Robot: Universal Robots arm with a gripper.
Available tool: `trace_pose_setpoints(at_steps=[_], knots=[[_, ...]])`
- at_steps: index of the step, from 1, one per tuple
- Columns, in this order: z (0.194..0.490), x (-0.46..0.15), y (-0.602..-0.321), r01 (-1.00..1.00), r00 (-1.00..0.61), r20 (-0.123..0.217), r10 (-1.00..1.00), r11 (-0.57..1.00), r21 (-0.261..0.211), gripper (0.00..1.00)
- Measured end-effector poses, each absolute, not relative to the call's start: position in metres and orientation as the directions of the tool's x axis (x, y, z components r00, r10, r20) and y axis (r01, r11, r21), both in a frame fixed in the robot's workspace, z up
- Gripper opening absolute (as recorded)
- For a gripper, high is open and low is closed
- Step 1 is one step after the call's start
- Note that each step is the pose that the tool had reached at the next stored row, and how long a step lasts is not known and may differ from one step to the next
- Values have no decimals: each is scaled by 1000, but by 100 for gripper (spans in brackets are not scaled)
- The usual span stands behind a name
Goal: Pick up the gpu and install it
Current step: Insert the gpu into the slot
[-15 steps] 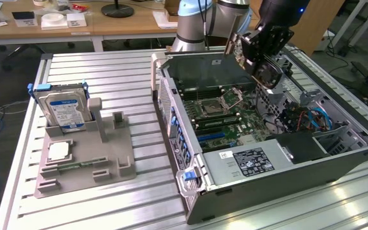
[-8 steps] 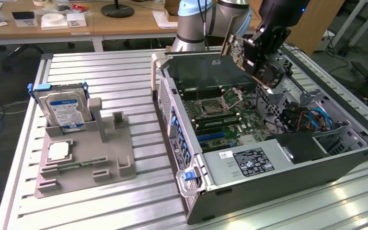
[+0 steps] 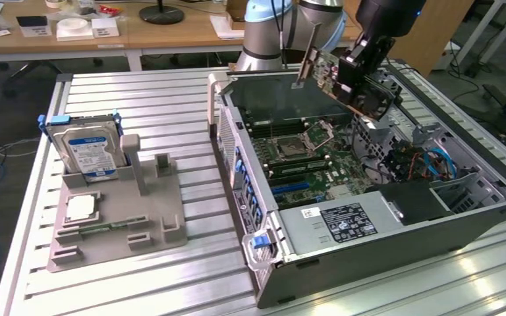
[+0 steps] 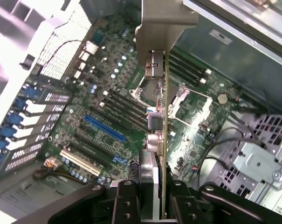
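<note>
1. The gpu (image 3: 331, 71) is held in the air above the open computer case (image 3: 376, 257), over the end that lies farther away in the exterior view. It is tilted, with its pale metal bracket (image 3: 307, 58) pointing upward and toward the exterior view's left. It is touching neither the board nor any slot.
2. In the wrist view the gpu (image 4: 155, 122) is seen edge-on, with the bracket (image 4: 161, 23) at its far end.
3. The gripper (image 3: 356, 69) is clenched on the card. In the wrist view the gripper (image 4: 159, 205) has its black fingers (image 4: 127, 200) pressed against the card's two faces.
4. The motherboard (image 4: 108, 88) lies below the card. Its long blue slot (image 4: 105, 129) and the parallel dark slots beside it are unoccupied.
5. The step in hand is judged to be the carry toward the slot. The pick-up is done, and the seating is not yet done.
6. Seating is judged to call for three things:
   - The card's lower edge must be lined up along one slot.
   - The bracket must be turned toward the row of slot covers (image 4: 19, 140) on the case wall.
   - A straight push must be made without tilt.
7. Outside the case, a silver hard drive (image 3: 86, 148) stands in a gray fixture (image 3: 121, 224) on the slatted table (image 3: 147, 99), well apart from the gripper.
</note>
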State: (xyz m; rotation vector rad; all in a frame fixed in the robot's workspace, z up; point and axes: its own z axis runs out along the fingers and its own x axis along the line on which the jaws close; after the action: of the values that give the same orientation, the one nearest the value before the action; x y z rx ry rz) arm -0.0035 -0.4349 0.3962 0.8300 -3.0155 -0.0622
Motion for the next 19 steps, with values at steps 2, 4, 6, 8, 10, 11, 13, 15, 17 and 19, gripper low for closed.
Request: trace_pose_setpoints(at_steps=[2,4,6,8,10,11,13,15,17,19], knots=[[396,-4,-435,-539,-842,2,-540,841,42,28],[396,-4,-435,-568,-823,2,-569,822,42,28],[396,-4,-435,-594,-804,2,-595,803,42,28],[396,-4,-435,-619,-785,2,-620,784,42,28],[396,-4,-435,-643,-765,2,-644,764,42,28],[396,-4,-435,-658,-752,2,-659,752,42,28],[395,-4,-435,-680,-732,2,-681,732,42,28],[395,-4,-435,-702,-712,2,-703,711,42,28],[395,-4,-435,-723,-690,2,-724,690,42,28],[395,-4,-435,-745,-666,2,-746,665,42,28]])
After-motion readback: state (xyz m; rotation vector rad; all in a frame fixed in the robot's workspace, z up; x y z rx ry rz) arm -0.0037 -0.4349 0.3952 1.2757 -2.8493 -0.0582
